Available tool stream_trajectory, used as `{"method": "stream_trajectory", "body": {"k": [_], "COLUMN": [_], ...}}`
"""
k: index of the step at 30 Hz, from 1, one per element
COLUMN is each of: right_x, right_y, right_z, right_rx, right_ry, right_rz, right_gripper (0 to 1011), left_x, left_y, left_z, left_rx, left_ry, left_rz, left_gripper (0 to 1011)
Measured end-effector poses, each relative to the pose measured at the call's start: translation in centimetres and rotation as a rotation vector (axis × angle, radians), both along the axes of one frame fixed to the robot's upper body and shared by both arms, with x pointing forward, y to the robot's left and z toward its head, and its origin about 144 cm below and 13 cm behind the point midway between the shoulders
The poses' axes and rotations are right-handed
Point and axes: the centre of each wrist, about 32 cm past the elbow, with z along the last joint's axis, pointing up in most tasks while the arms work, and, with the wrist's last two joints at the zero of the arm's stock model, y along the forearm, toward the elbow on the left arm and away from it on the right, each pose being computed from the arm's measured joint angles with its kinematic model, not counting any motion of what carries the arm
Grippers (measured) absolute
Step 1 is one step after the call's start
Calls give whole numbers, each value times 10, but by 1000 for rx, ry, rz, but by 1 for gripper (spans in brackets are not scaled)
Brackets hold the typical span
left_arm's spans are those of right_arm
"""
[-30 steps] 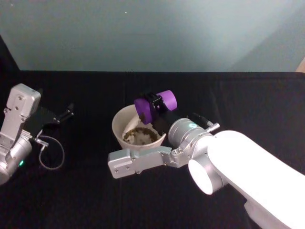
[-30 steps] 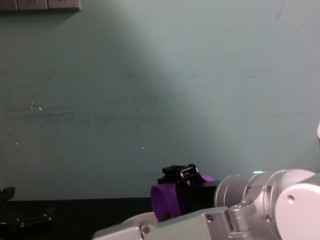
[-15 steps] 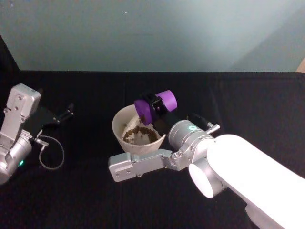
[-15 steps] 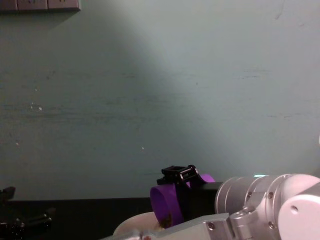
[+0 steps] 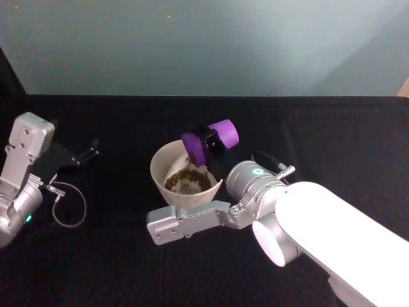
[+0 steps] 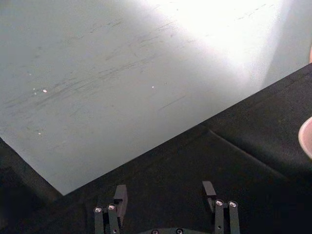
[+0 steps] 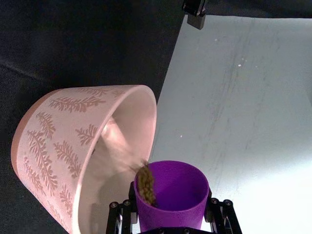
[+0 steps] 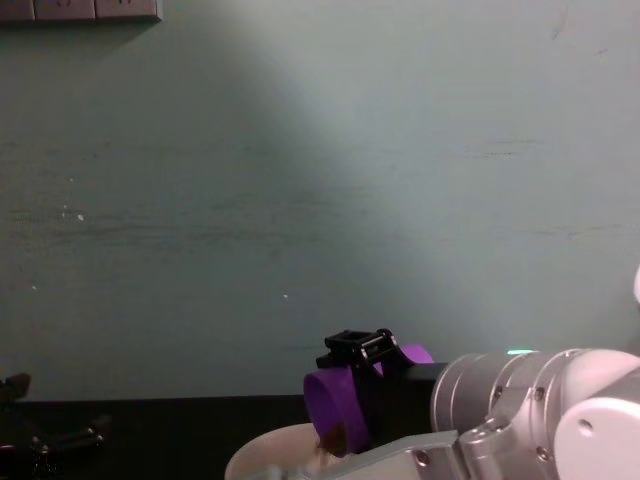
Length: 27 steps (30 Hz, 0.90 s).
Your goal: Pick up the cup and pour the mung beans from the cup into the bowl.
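Left: the left gripper (image 5: pixel 84 154) sits over the left side of the black tabletop (image 5: pixel 121 118), well apart from the bowl, its jaws spread wide around nothing. Centre: the bowl (image 5: pixel 161 167), pale pink with a fern pattern outside, stands upright and holds a layer of mung beans (image 5: pixel 186 183). Above its far right rim the purple cup (image 5: pixel 225 133) is tipped steeply, mouth down toward the bowl, with beans spilling over its lip. Right: the right gripper (image 5: pixel 208 139) has its jaws clamped across the cup's wall.
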Motion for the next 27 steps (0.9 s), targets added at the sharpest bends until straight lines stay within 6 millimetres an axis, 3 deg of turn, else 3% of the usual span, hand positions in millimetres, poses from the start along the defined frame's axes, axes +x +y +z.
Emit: {"method": "stream_trajectory", "body": {"k": [27], "right_x": [-2], "right_y": [8], "right_z": [-1], "right_rx": [-64], "right_ry": [-24], "right_rz": [2], "right_gripper": [734], "left_x": [0], "left_y": [0], "left_z": [0], "left_rx": [0], "left_ry": [0], "left_rz": [0], "left_gripper": [1000]}}
